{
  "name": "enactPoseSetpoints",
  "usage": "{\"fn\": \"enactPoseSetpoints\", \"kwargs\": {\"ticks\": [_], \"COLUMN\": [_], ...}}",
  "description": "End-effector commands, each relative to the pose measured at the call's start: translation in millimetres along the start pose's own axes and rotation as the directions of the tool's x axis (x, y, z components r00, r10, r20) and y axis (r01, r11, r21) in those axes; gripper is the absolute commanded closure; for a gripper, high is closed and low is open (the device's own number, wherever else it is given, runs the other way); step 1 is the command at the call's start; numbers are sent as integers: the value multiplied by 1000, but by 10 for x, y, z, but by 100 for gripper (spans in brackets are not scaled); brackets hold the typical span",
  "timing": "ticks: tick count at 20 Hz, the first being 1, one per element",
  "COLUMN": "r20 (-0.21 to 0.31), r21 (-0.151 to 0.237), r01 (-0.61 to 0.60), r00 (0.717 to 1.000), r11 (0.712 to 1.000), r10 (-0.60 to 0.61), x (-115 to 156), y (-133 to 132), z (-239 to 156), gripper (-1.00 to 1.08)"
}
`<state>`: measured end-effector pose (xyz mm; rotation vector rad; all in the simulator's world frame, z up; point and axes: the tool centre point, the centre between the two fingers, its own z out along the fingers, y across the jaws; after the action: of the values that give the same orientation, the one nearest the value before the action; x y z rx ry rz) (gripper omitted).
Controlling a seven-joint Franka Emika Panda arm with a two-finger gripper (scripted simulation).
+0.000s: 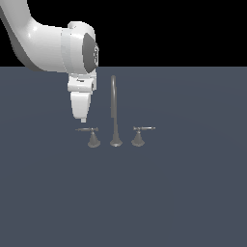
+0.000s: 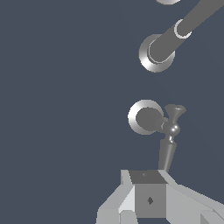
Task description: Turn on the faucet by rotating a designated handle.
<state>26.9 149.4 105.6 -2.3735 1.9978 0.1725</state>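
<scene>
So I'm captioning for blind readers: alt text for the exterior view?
A white robot arm's hand hangs just above the left handle of a small grey faucet on a dark surface, beside its tall gooseneck spout.

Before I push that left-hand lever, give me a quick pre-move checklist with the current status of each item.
1. Gripper over the handle, not the twin lever: ok.
2. Contact with the handle: not ok; the exterior view shows a small gap above the lever.
3. Clear of the spout: ok, it stands to the exterior view's right of the gripper.
4. Lever tip beside the fingertip in the wrist view: ok; it reaches the fingertip's edge.
5. Gripper open or shut: shut.
6. Faucet base upright: ok.
</scene>
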Motion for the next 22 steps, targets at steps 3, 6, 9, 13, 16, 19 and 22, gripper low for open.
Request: {"fn": "enactPoseSetpoints", "kwargs": {"ticks": [3,6,9,13,16,19,22], "r20": [-51,-74,-90,-100,-100,-100,-100], "r21": [25,39,51,58,58,58,58], "r01": [-69,-98,-116,-127,-127,-127,-127], "r00": [996,992,989,986,986,986,986], "r11": [997,994,992,990,990,990,990], "r10": [70,100,121,133,133,132,132], "x": [3,5,6,7,4,-14,-67], "y": [-86,-123,-148,-164,-164,-134,-51], "z": [210,302,363,399,402,405,415], "gripper": [108,108,108,108,108,108,108]}}
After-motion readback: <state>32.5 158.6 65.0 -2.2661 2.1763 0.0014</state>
